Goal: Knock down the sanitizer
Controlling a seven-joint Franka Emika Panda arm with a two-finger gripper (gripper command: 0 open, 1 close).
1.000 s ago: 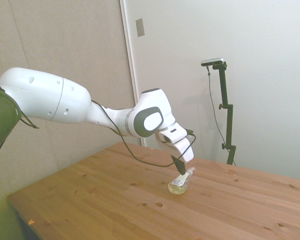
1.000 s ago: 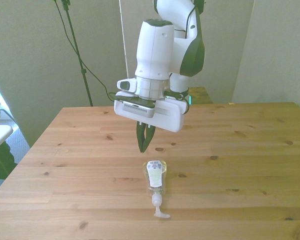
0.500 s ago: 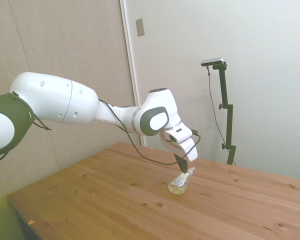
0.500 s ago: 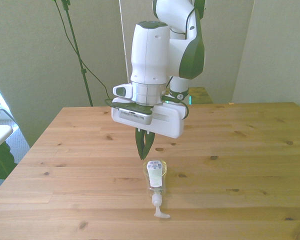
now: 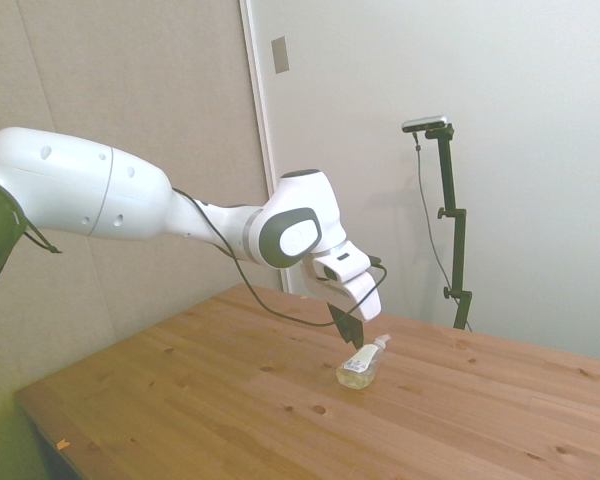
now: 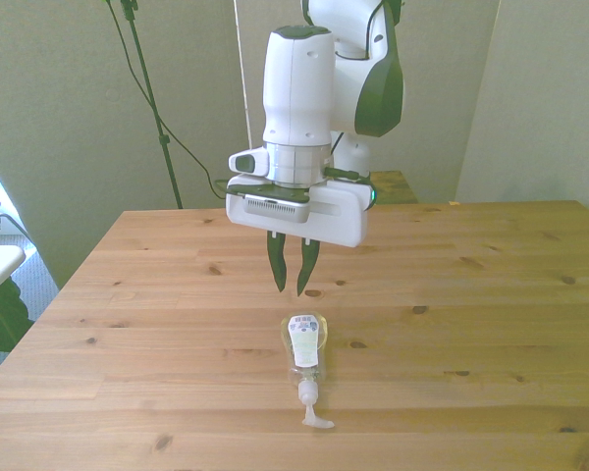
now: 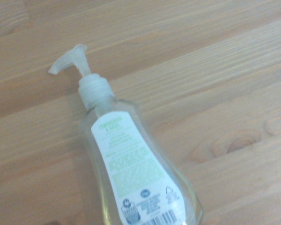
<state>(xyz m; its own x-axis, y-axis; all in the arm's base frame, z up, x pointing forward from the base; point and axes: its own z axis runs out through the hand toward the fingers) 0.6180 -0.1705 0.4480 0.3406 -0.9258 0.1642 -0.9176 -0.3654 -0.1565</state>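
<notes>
we see the sanitizer (image 6: 306, 355) lying flat on its side on the wooden table (image 6: 491, 294). its white pump points at the near edge in the front view, and its fat end points back at the arm (image 6: 299, 108). the white label faces up, and in the wrist view (image 7: 131, 183) we can see green print and a bar code on it. the claw (image 6: 292, 287) hangs in the air above the table, just behind the bottle's fat end, not touching it. its two dark fingers (image 6: 277, 265) point down with a small gap between them, and they hold nothing.
</notes>
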